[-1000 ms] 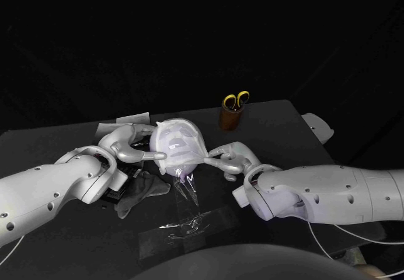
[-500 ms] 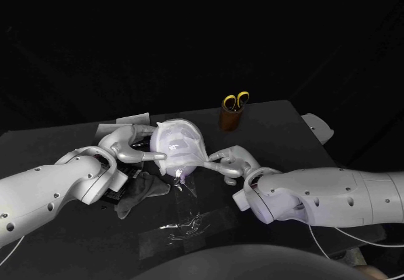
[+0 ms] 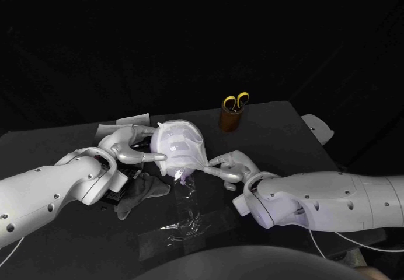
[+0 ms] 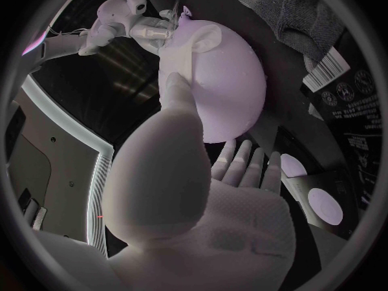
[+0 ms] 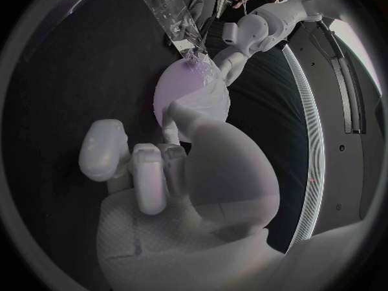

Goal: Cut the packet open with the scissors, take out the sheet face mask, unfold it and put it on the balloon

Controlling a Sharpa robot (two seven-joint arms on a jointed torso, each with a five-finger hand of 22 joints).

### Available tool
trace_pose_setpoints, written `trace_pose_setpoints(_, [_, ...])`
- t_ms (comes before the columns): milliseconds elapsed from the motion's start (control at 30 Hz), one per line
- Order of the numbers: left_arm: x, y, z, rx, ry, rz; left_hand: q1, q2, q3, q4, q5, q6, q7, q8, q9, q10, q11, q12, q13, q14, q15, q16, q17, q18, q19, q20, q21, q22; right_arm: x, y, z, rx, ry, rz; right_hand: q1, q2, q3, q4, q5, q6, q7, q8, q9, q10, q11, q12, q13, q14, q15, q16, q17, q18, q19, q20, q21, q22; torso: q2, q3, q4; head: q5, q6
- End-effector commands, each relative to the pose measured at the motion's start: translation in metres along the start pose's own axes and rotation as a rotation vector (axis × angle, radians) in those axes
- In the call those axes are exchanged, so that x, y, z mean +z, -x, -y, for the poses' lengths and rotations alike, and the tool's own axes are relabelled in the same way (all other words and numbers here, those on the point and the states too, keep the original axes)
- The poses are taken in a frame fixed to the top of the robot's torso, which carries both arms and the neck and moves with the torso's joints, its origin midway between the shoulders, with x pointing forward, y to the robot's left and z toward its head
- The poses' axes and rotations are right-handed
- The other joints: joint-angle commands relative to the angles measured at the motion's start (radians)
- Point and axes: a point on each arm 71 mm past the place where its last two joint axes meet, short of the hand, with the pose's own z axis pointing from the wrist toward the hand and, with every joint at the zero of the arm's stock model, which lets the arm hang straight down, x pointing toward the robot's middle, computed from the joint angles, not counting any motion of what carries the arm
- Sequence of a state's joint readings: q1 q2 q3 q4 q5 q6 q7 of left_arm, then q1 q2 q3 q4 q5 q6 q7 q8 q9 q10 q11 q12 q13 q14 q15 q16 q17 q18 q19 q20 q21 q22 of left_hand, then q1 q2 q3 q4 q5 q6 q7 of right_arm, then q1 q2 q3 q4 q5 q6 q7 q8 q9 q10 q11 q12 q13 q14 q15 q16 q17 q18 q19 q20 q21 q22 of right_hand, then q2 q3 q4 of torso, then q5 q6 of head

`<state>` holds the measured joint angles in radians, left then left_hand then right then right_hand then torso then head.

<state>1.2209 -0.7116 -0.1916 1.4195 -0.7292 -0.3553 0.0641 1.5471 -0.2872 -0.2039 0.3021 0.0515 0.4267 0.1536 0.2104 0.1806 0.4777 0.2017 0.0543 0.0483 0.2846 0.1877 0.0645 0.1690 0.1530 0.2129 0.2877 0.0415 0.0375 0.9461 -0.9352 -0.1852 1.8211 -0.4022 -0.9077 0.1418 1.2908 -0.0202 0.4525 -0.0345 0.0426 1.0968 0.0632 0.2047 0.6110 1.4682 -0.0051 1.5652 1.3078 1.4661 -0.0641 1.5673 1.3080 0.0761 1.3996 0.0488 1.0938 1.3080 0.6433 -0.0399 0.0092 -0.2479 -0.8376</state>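
The black tabletop (image 3: pixel 278 125) carries the balloon (image 4: pixel 230 90) at frame centre, faced with the sheet face mask (image 3: pixel 177 143). The balloon is held from the left by the left robot hand (image 3: pixel 128 146), fingers curled round it. The right robot hand (image 3: pixel 229 168), lower right, pinches the mask's edge between thumb and finger. The scissors (image 3: pixel 236 100) are stood upper right.

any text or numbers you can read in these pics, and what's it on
None can be read.
Barcode label on the black packet: digits too small to read.
White print and round icons on the same packet: too blurred to read.
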Motion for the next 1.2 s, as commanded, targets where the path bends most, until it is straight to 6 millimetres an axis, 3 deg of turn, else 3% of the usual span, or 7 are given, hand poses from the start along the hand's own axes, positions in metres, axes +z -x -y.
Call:
trace_pose_setpoints(33, [0.0, -0.001, 0.0, -0.001, 0.007, -0.008, 0.003, -0.001, 0.002, 0.001, 0.005, 0.0, 0.088, 0.0, 0.001, 0.001, 0.002, -0.005, 0.0, 0.005, 0.002, -0.007, -0.001, 0.014, 0.007, 0.001, 0.005, 0.001, -0.001, -0.003, 0.002, 0.013, -0.015, -0.022, -0.001, -0.008, 0.001, -0.007, 0.006, 0.004, 0.001, 0.007, 0.004, 0.103, -0.006, 0.006, 0.263, 0.105, -0.004, 0.003, 0.263, 0.016, -0.004, -0.007, -0.009, 0.106, 0.0, 0.0001, 0.0002, 0.0, 0.001])
trace_pose_setpoints(900, [0.0, -0.001, 0.0, -0.001, 0.007, -0.009, 0.003, -0.001, 0.002, 0.001, 0.005, 0.0, 0.088, 0.0, 0.001, 0.001, 0.002, -0.005, 0.0, 0.005, 0.002, -0.007, -0.001, 0.014, 0.007, 0.001, 0.005, 0.001, -0.004, -0.017, 0.008, 0.054, -0.063, -0.113, -0.031, -0.024, -0.005, -0.004, 0.006, -0.005, 0.001, 0.006, 0.002, 0.102, -0.005, 0.004, 0.262, 0.105, -0.003, 0.003, 0.263, 0.022, -0.019, -0.007, -0.047, 0.094, -0.001, -0.0008, -0.0002, 0.0, 0.001])
trace_pose_setpoints(967, [0.0, -0.001, 0.0, -0.001, 0.007, -0.009, 0.003, -0.001, 0.002, 0.001, 0.005, 0.0, 0.088, 0.0, 0.001, 0.001, 0.002, -0.005, 0.0, 0.005, 0.002, -0.007, -0.001, 0.014, 0.007, 0.001, 0.005, 0.001, -0.004, -0.016, 0.009, 0.057, -0.066, -0.104, -0.081, -0.051, -0.033, 0.019, 0.003, -0.067, 0.031, -0.031, -0.015, 0.079, 0.017, -0.062, 0.227, 0.105, 0.012, 0.003, 0.263, 0.029, -0.042, 0.0, -0.103, 0.076, -0.001, -0.0007, -0.0002, 0.001, 0.002])
trace_pose_setpoints(1033, [0.0, -0.001, 0.0, -0.001, 0.007, -0.009, 0.003, -0.001, 0.002, 0.001, 0.005, 0.0, 0.088, 0.0, 0.001, 0.001, 0.002, -0.005, 0.0, 0.005, 0.002, -0.007, -0.001, 0.014, 0.007, 0.001, 0.005, 0.001, -0.003, -0.015, 0.009, 0.059, -0.067, -0.099, -0.101, -0.074, -0.052, 0.026, 0.005, -0.105, 0.05, -0.053, -0.026, 0.058, 0.035, -0.115, 0.199, 0.105, 0.025, 0.003, 0.263, 0.035, -0.066, 0.008, -0.157, 0.059, 0.0, -0.0004, 0.0002, 0.001, 0.003])
trace_pose_setpoints(1067, [0.0, -0.001, 0.0, -0.001, 0.007, -0.009, 0.003, -0.001, 0.002, 0.001, 0.005, 0.0, 0.088, 0.0, 0.001, 0.001, 0.002, -0.005, 0.0, 0.005, 0.002, -0.007, -0.001, 0.014, 0.007, 0.001, 0.005, 0.001, -0.003, -0.015, 0.009, 0.059, -0.067, -0.096, -0.117, -0.079, -0.066, 0.037, 0.004, -0.154, 0.073, -0.079, -0.037, 0.042, 0.048, -0.151, 0.181, 0.1, 0.045, -0.004, 0.248, 0.037, -0.085, 0.018, -0.195, 0.046, 0.0, -0.0002, 0.0002, 0.002, 0.004])
trace_pose_setpoints(1100, [0.0, -0.001, 0.0, -0.001, 0.007, -0.009, 0.003, -0.001, 0.002, 0.001, 0.005, 0.0, 0.088, 0.0, 0.001, 0.001, 0.002, -0.005, 0.0, 0.005, 0.002, -0.007, -0.001, 0.014, 0.007, 0.001, 0.005, 0.001, -0.003, -0.015, 0.01, 0.06, -0.068, -0.095, -0.122, -0.095, -0.082, 0.037, 0.005, -0.176, 0.079, -0.09, -0.042, 0.034, 0.062, -0.168, 0.172, 0.096, 0.051, -0.008, 0.239, 0.039, -0.094, 0.024, -0.214, 0.04, 0.0, -0.0001, 0.0001, 0.003, 0.005])
trace_pose_setpoints(1200, [0.0, -0.001, 0.0, -0.001, 0.007, -0.009, 0.003, -0.001, 0.002, 0.001, 0.005, -0.001, 0.088, 0.0, 0.001, -0.001, 0.001, -0.005, 0.0, 0.004, 0.001, -0.008, -0.002, 0.013, 0.006, 0.001, 0.005, 0.001, -0.003, -0.014, 0.011, 0.06, -0.075, -0.095, -0.119, -0.104, -0.104, 0.039, 0.006, -0.215, 0.092, -0.106, -0.049, 0.017, 0.074, -0.201, 0.153, 0.091, 0.062, -0.015, 0.225, 0.043, -0.109, 0.036, -0.244, 0.029, 0.0, 0.0003, -0.0002, 0.004, 0.006])
